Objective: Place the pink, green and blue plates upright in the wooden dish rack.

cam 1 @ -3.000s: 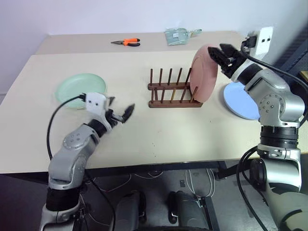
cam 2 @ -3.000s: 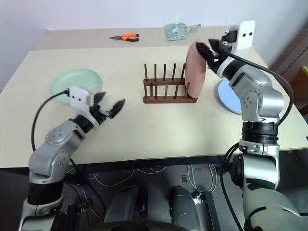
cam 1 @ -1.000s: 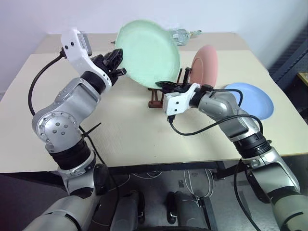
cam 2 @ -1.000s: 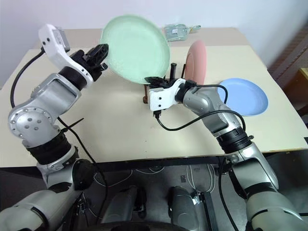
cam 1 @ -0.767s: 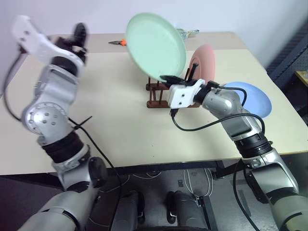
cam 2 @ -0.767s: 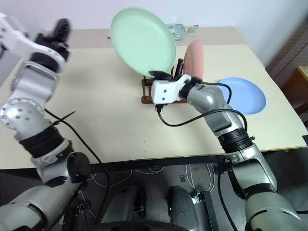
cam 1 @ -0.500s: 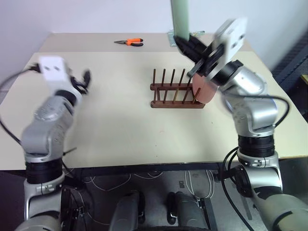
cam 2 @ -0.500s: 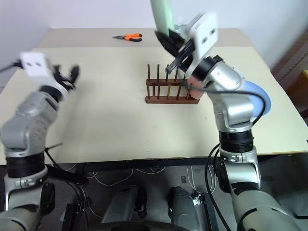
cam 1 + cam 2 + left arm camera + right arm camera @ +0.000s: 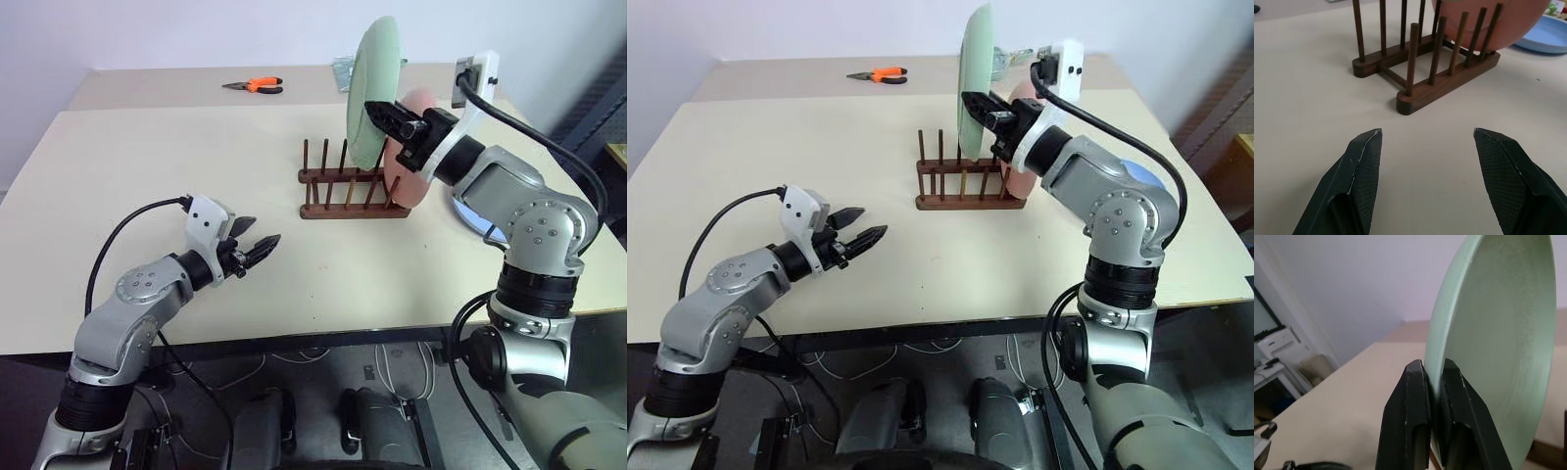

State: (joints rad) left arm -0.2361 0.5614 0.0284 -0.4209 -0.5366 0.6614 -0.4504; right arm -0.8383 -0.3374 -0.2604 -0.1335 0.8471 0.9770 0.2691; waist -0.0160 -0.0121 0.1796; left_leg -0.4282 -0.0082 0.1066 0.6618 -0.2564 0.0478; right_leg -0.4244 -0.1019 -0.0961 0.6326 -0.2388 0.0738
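Head views: the rack (image 9: pixel 355 192) stands on the table (image 9: pixel 147 166), right of centre. The pink plate (image 9: pixel 415 186) stands upright in the rack's right end. The right gripper (image 9: pixel 382 116) is clamped on the rim of the green plate (image 9: pixel 372 88), holding it on edge above the rack and just left of the pink plate. The blue plate (image 9: pixel 1144 174) lies flat on the table right of the rack, mostly hidden by the right arm. The left gripper (image 9: pixel 257 245) hangs low over the table, left of the rack, fingers apart and holding nothing. Orange pliers (image 9: pixel 257 86) lie at the far edge.

Left wrist view: both fingers (image 9: pixel 1361 166) stand wide apart over bare table, the rack beyond them with the pink plate in its far slots.

Right wrist view: both fingers (image 9: pixel 1413 421) pinch the green plate's rim from either side.
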